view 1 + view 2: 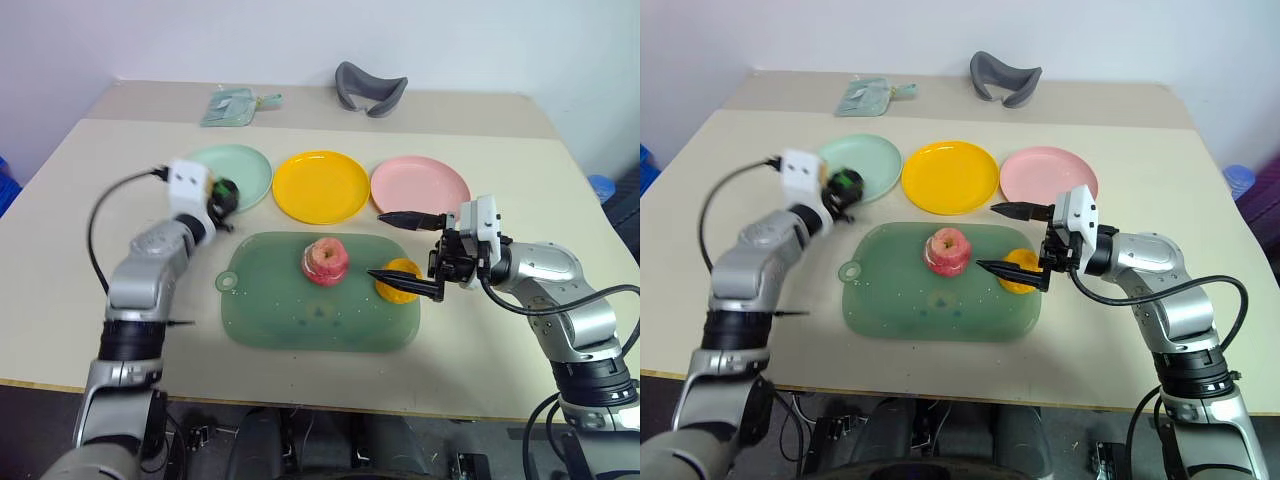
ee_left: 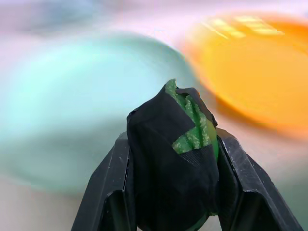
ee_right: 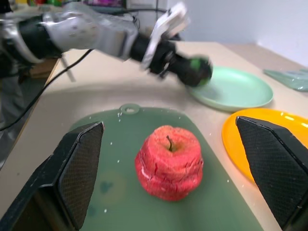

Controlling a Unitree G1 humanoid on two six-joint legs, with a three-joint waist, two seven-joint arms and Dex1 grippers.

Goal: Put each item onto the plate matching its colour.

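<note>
From the head, the left claw [image 1: 226,197] grips the green ball [image 1: 222,193] over the near rim of the green plate [image 1: 240,170]; the right claw [image 1: 408,252] gapes wide, the orange lump [image 1: 398,272] just behind its near finger, the apple [image 1: 326,261] further off on the green board [image 1: 300,315]. The yellow plate [image 1: 320,185] and pink plate [image 1: 420,184] sit beyond.

The left wrist view shows black tape wrapping the ball.

The right wrist view shows the apple's stem. The tan table [image 1: 80,290] meets a white wall.
</note>
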